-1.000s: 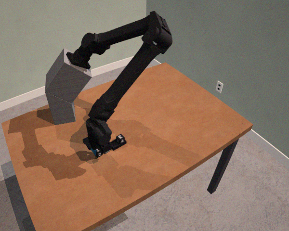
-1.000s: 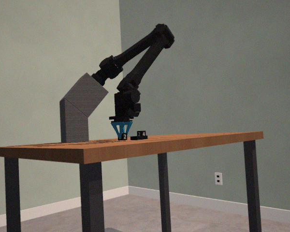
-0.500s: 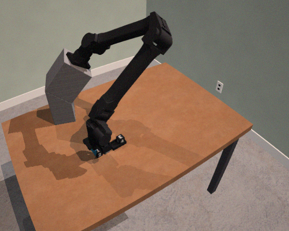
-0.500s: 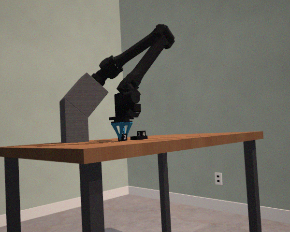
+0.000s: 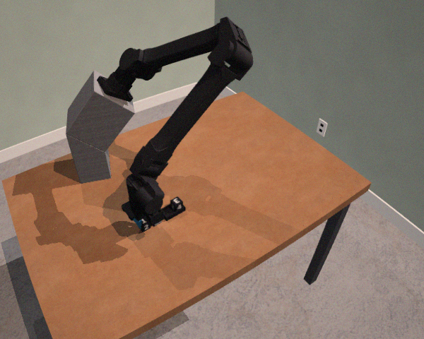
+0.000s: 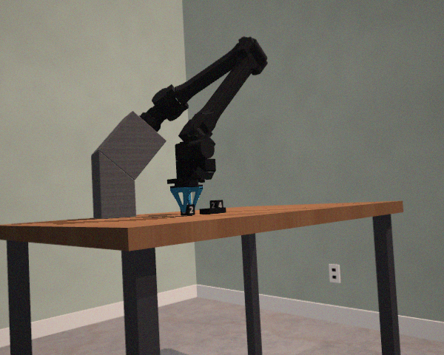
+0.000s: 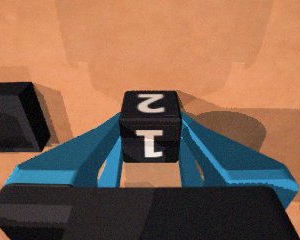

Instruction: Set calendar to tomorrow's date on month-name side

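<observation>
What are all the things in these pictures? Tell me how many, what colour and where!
Table: one, brown wooden top with dark legs, in the room's corner.
Tray: one, black, low, on the table beside the gripper.
Cube in the tray: one, black with white digits 2 and 4 on the sides that show.
Held cube: one, black with white 2 and 1 showing, outside the tray, low at the table top.
Wall socket: one, white, on the darker green wall.
Pedestal: one, grey, bent, on the table's far end.
Arm: one, black, reaching from the pedestal.
Gripper: one, blue fingers, shut on the held cube.
</observation>
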Controlling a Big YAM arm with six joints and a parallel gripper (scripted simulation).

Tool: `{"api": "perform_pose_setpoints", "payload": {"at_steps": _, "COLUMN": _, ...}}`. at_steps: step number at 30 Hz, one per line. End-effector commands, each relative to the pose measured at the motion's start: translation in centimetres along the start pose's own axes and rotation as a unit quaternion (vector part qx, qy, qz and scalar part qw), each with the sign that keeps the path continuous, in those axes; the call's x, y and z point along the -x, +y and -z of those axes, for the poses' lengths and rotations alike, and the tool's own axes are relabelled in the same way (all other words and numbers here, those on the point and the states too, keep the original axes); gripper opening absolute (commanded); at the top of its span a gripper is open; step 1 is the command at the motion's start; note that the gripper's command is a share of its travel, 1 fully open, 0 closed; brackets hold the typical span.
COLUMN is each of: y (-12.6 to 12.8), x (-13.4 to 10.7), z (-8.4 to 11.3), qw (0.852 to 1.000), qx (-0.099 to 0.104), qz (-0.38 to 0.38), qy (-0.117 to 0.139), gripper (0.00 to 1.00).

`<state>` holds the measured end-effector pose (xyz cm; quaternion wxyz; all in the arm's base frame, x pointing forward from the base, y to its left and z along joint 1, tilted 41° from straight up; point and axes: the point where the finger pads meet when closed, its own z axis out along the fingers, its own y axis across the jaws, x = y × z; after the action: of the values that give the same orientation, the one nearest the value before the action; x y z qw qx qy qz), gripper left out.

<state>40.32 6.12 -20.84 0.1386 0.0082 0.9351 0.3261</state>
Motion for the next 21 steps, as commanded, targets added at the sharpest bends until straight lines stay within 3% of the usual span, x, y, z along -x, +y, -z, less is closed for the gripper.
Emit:
{"api": "perform_pose_setpoints", "payload": {"at_steps": 1, "y": 0.38, "x": 0.08, "z": -0.33, "qw": 1.0, "qx": 0.0, "qz": 0.006, "qy": -0.001, "gripper": 0.27}}
{"api": "perform_pose_setpoints", "payload": {"at_steps": 21, "y": 0.32, "x": 0.16, "z": -0.5, "qw": 1.0, "qx": 0.0, "qz": 0.006, "qy": -0.002, "gripper": 0.27}}
